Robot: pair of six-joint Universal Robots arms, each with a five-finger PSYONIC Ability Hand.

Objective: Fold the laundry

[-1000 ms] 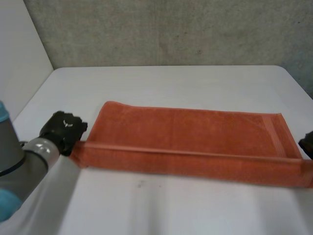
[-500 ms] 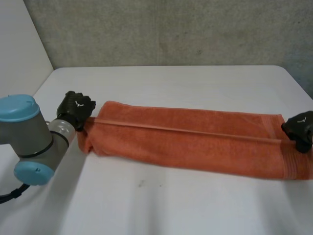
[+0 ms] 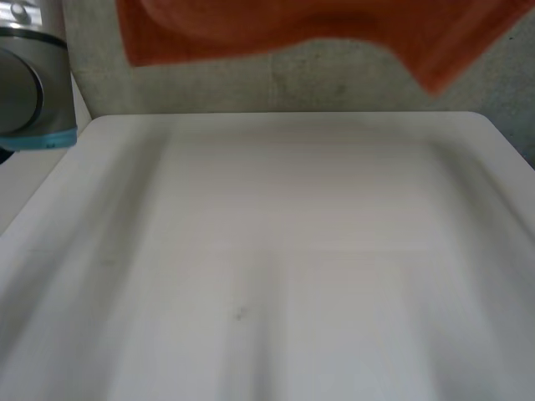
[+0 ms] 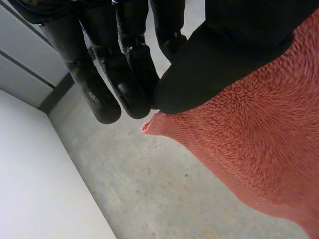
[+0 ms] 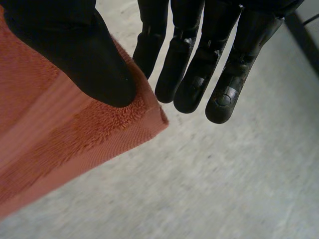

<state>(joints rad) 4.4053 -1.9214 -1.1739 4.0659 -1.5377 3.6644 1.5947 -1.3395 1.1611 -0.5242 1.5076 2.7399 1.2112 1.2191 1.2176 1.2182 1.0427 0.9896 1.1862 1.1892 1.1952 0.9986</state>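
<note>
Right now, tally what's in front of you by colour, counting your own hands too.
1 orange towel
2 black hands: left hand, right hand
1 white table
Total: 4

1. My head camera sits between and behind my arms. From well back it looks down and forward across the white rectangular table [image 3: 267, 251] to its far edge, with my grey left arm [image 3: 25, 83] at its left.
2. My left wrist camera looks along my black left hand [image 4: 124, 74] from very close, towards a grey concrete surface [image 4: 149, 189].
3. My right wrist camera looks along my black right hand [image 5: 194, 64], equally close.
4. All three share the orange terry-cloth towel [image 3: 251, 25]. The head view catches its lower edge above the tabletop's far edge, and each wrist view one pinched corner.
</note>
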